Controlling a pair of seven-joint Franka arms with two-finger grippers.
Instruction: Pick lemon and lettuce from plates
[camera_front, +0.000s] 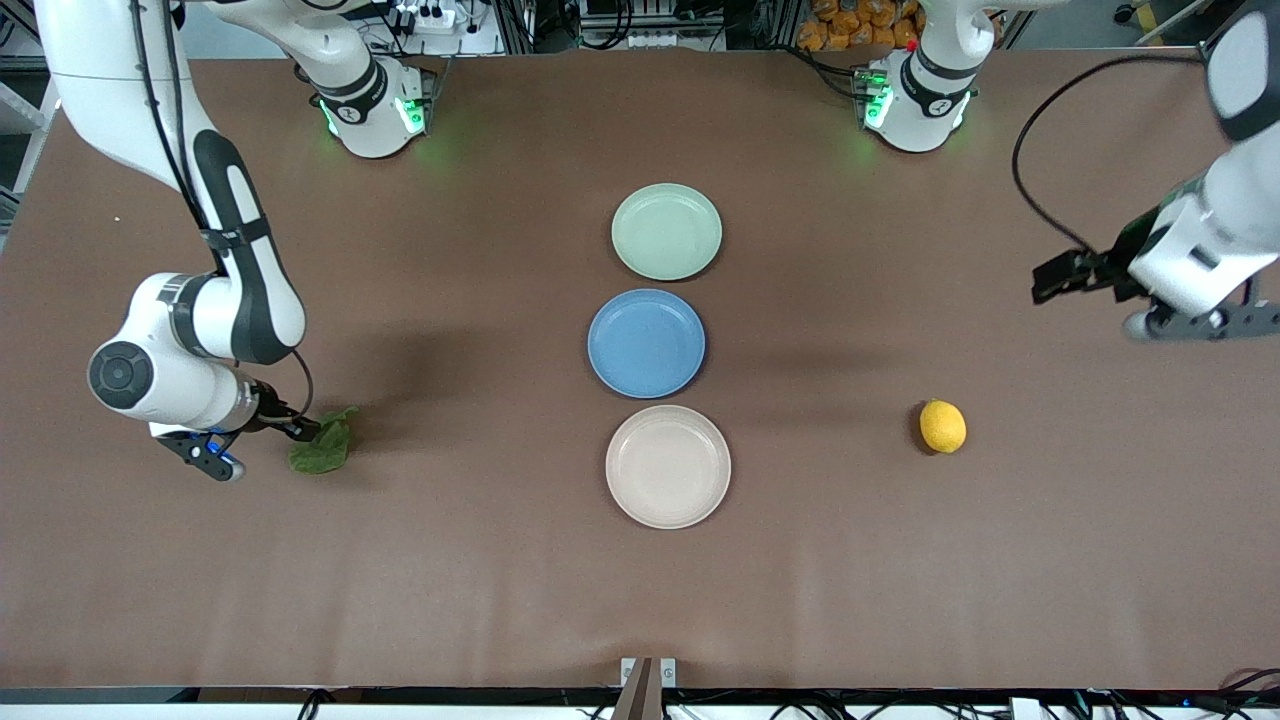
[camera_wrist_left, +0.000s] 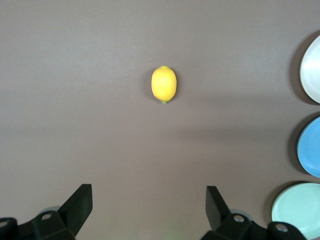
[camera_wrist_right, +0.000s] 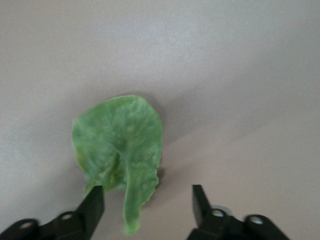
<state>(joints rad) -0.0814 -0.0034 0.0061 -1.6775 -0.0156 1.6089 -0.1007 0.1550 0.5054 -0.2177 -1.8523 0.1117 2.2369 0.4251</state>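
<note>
Your right gripper (camera_wrist_right: 144, 202) sits spread right at the lettuce (camera_front: 322, 443), lower left of frame, stem pointing between the jaws. Left gripper (camera_wrist_left: 149, 202) hangs spread, upper right; lemon (camera_front: 942, 426) lies well apart on bare table. Plates (camera_front: 667, 231) empty.

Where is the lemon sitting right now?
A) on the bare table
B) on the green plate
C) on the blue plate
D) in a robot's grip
A: the lemon lies on the bare brown table toward the left arm's end, and all three plates are empty, including the blue plate.
</note>
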